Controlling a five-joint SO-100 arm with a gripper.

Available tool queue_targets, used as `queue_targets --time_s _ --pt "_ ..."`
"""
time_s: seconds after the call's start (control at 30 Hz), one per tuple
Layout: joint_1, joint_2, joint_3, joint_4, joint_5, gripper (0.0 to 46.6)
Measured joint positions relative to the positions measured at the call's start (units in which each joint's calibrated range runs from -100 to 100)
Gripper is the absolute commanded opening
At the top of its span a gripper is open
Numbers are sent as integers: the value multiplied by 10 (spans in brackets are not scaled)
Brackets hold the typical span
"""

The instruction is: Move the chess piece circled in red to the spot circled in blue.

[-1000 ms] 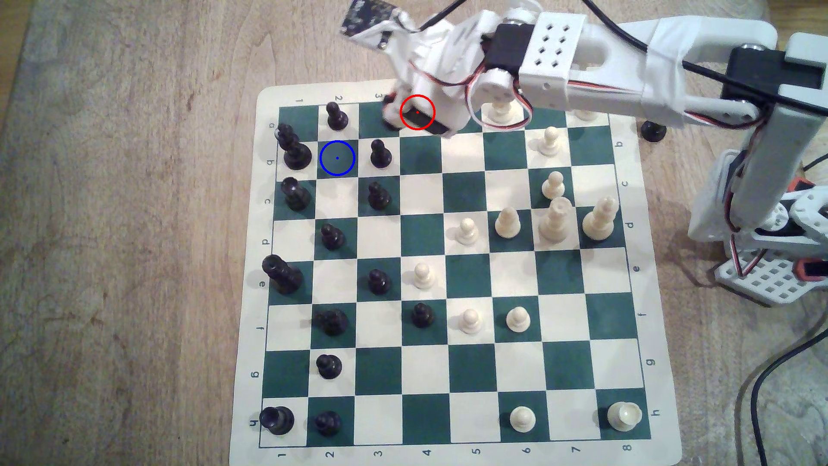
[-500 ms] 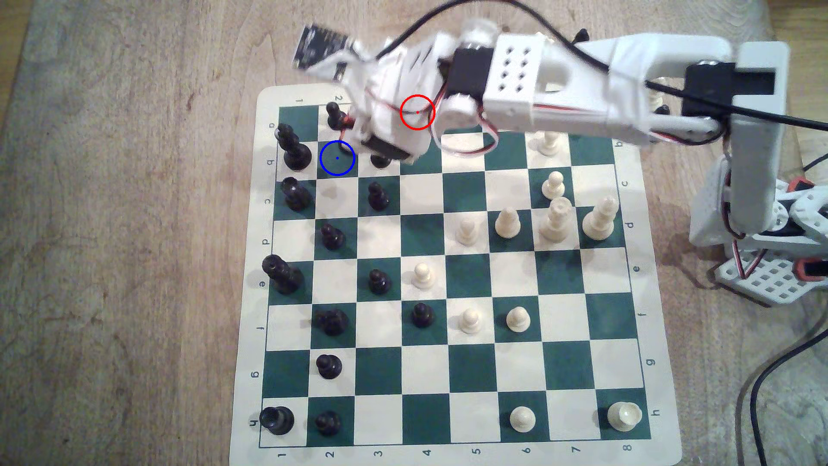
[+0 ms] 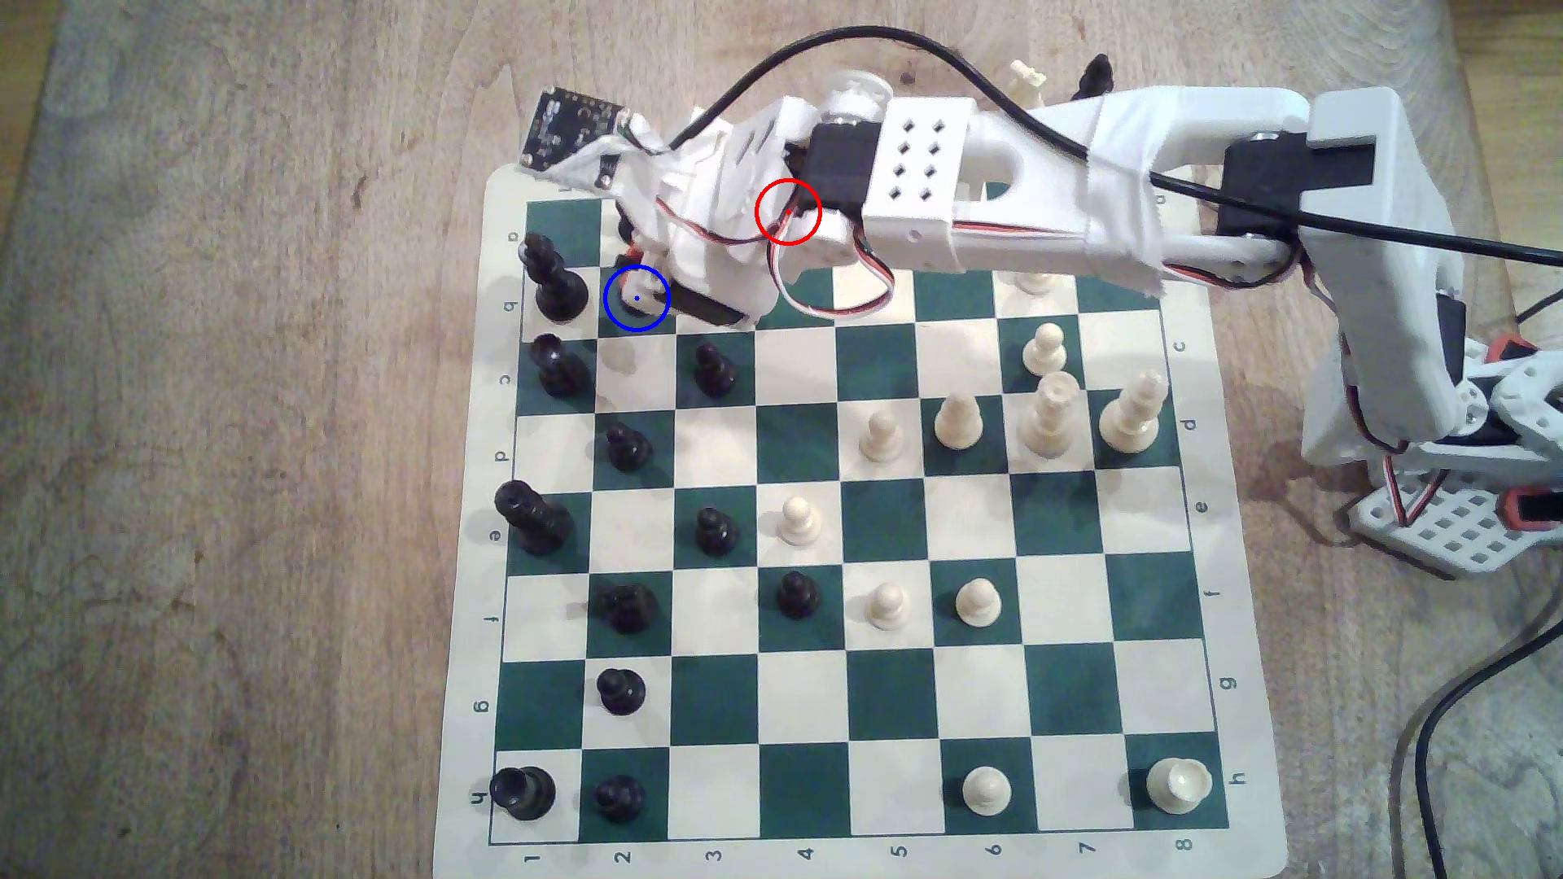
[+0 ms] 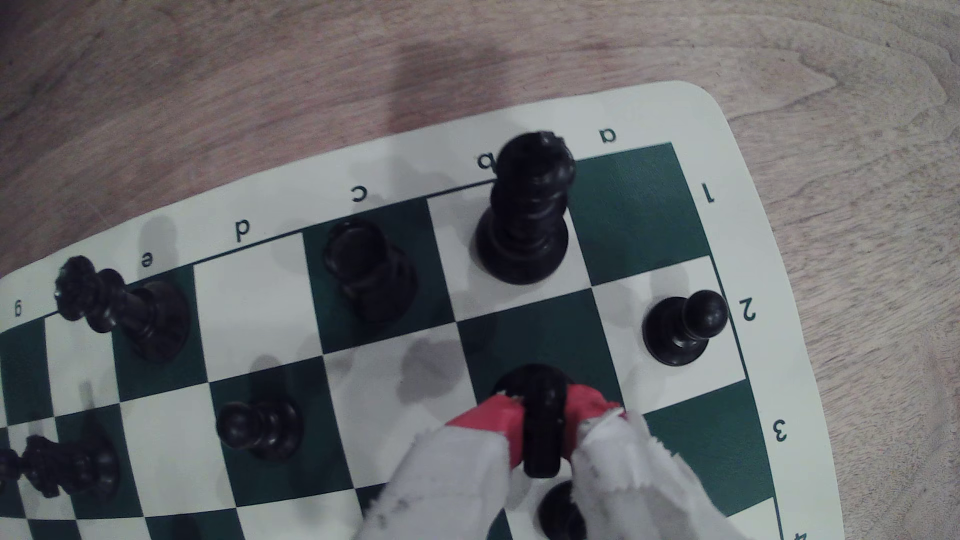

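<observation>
Black printed letters and digits run round the cream border of the chess mat (image 3: 474, 592): in the exterior view, a to h down both side edges and 1 to 8 along the bottom edge. In the wrist view the border letters a, c, d and e and the digits 1, 2 and 3 read clearly; the letter beside a is half hidden behind a tall black piece (image 4: 524, 213).

The gripper (image 4: 543, 415) has its red-tipped jaws clamped on the chess piece (image 4: 543, 420), one on each side of its dark body, with the round base showing beyond the tips over a dark green square. White tape frays over both fingers. The piece's head is not clear from this angle. In the exterior view the spot (image 3: 636, 297), the blue-ringed square in the upper left of the board, is partly covered by the gripper's tip (image 3: 640, 283), and the held piece cannot be made out there. Whether its base touches the mat cannot be told.

The white arm (image 3: 1015, 177) reaches from its base at the right edge of the frame, across the top rows of the board, with the wrist angled down toward the ring. It hides several squares and pieces in those rows. The red ring (image 3: 788, 211) lies over the wrist housing and wires.
</observation>
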Motion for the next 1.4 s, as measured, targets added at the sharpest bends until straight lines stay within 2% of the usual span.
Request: queue_targets --time_s 0.2,0.67,1.4 --pt "9 13 -11 -15 -3 3" --pt "-10 59 -23 -24 -7 3" --pt "5 97 -67 -30 -3 3"
